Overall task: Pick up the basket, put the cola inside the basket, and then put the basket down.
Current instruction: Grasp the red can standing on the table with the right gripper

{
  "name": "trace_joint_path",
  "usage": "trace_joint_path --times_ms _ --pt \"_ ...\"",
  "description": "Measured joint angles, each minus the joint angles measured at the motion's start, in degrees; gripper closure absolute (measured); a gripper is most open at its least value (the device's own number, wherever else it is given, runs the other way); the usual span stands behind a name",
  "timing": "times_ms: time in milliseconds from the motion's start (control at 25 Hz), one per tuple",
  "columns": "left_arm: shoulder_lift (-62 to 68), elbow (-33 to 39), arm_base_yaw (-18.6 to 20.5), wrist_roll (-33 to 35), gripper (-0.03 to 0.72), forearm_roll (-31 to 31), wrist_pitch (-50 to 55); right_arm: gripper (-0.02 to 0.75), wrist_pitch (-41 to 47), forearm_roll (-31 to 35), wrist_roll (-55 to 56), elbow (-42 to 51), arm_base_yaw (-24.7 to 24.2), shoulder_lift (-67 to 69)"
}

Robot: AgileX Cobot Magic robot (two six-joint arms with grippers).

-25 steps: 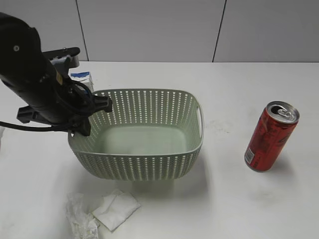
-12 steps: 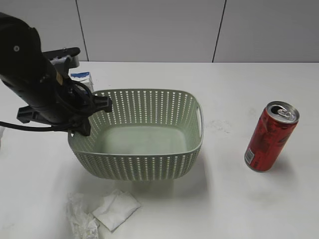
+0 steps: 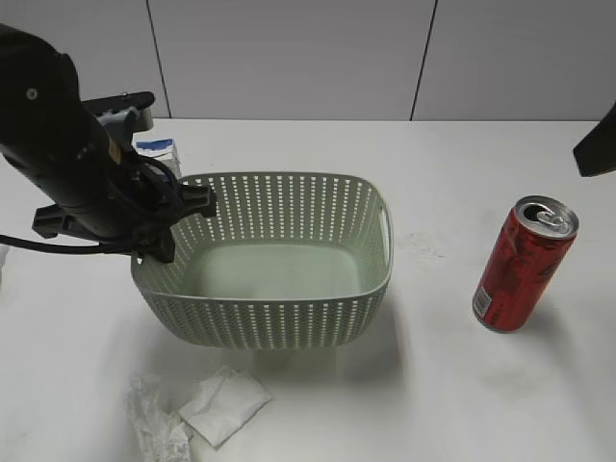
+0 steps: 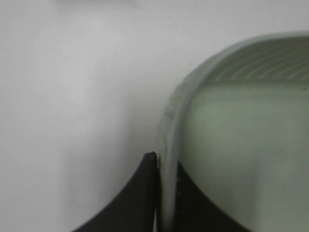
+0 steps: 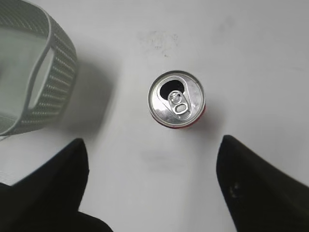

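The pale green slotted basket (image 3: 274, 322) is in the middle of the white table, its left side held a little off the surface. My left gripper (image 3: 162, 236) is shut on the basket's left rim. In the left wrist view the two black fingers (image 4: 166, 166) pinch the rim of the basket (image 4: 231, 140). The red cola can (image 3: 521, 265) stands upright to the right of the basket, apart from it. My right gripper (image 5: 152, 141) is open and empty, high above the cola (image 5: 176, 99), with the basket's right handle (image 5: 58, 63) at upper left. Only its dark edge (image 3: 599, 144) shows in the exterior view.
A white-and-blue milk carton (image 3: 160, 150) stands behind the left arm at the back left. Crumpled white tissue (image 3: 197, 409) lies on the table in front of the basket's left corner. A grey wall runs behind the table.
A dark part of the right arm has come into the exterior view at the right edge. The left arm, basket and cola have hardly moved.
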Motion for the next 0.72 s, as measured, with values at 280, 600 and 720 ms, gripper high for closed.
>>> trace_joint_path --times_ms 280,600,720 --pt "0.0 0.0 0.0 0.0 0.689 0.0 0.0 0.113 2.4 0.1 0.0 -4.4 0.0 13.6" --pt "0.0 0.0 0.0 0.0 0.689 0.0 0.0 0.113 -1.1 -0.4 0.0 -4.5 0.0 21.0" --pt "0.0 0.0 0.0 0.0 0.689 0.0 0.0 0.113 -2.1 -0.9 0.0 -4.5 0.0 23.0"
